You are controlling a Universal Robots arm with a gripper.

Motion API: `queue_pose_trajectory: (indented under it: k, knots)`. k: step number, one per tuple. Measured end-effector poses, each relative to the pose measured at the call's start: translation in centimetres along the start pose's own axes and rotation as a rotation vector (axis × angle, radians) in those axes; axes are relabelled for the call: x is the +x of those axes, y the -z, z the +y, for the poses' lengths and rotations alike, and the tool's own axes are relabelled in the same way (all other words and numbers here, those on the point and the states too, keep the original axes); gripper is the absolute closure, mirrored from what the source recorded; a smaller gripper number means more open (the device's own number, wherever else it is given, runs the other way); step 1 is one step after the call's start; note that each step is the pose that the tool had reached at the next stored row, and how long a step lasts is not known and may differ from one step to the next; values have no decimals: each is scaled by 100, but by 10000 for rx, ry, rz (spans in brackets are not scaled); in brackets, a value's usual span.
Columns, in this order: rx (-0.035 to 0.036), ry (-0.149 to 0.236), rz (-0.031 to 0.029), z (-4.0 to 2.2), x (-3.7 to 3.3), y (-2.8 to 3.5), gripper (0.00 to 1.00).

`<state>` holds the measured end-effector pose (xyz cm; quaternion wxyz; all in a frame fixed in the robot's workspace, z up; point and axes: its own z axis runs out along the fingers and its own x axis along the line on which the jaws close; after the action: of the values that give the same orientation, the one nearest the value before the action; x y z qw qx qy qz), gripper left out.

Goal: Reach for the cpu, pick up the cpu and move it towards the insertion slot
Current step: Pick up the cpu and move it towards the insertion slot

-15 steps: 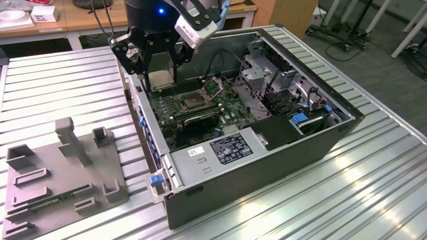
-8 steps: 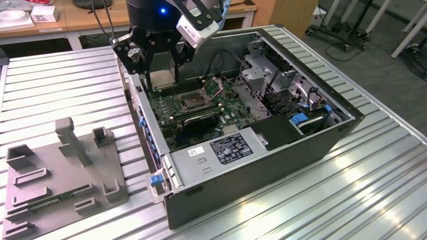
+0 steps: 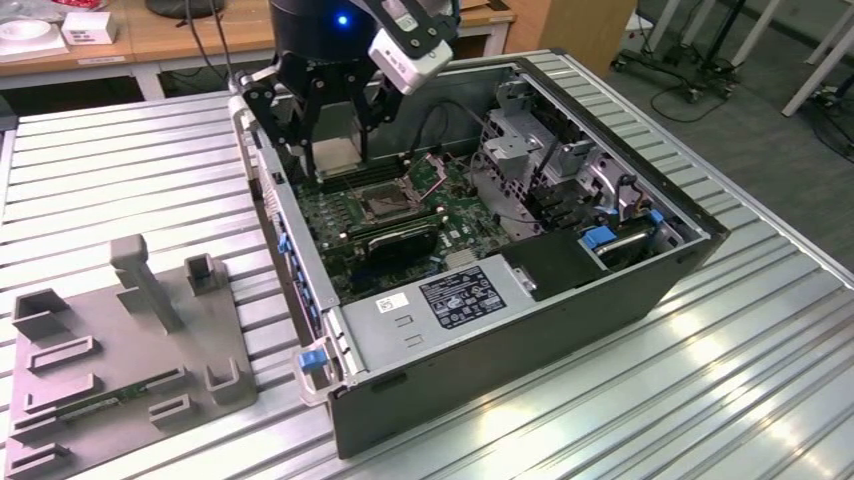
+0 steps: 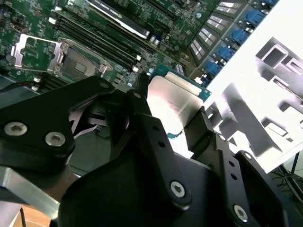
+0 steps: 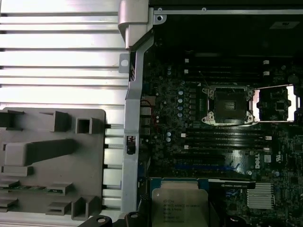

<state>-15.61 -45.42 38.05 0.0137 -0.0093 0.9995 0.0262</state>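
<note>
Above the open computer case (image 3: 534, 300), the cpu (image 3: 331, 155) is held clamped in the gripper (image 3: 330, 150), its silvery top seen between the black fingers (image 4: 151, 137) in the second wrist view. The insertion slot (image 3: 383, 203) (its metal frame flipped open) lies just beside and below. A ribbed metal counter (image 3: 747, 370) carries the case and a grey fixture block (image 3: 120, 350); wooden desks (image 3: 174, 40) are seen behind.

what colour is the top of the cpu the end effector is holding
Silvery-grey metal top on the cpu, with a pale rim; clearest in the first wrist view, held by the end effector.
</note>
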Motion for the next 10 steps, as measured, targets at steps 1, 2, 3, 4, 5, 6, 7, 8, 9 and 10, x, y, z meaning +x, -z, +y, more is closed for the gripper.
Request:
queue_pose_trajectory:
  k: [1, 2, 3, 4, 5, 6, 7, 8, 9, 10]
  knots:
    - [0, 0, 0, 0, -15, -1, 45]
    - [0, 0, 0, 0, -28, -1, 45]
    - [0, 0, 0, -1, -40, -1, 45]
    - [0, 0, 0, -1, -52, -2, 45]
    - [0, 0, 0, -1, -65, -2, 45]
    - [0, 0, 0, -1, -76, -3, 45]
    - [0, 0, 0, -2, -87, -3, 45]
    - [-1, 1, 0, -2, -98, -4, 45]
    - [0, 0, 0, -2, -109, -4, 45]
    - [0, 0, 0, -2, -120, -5, 45]
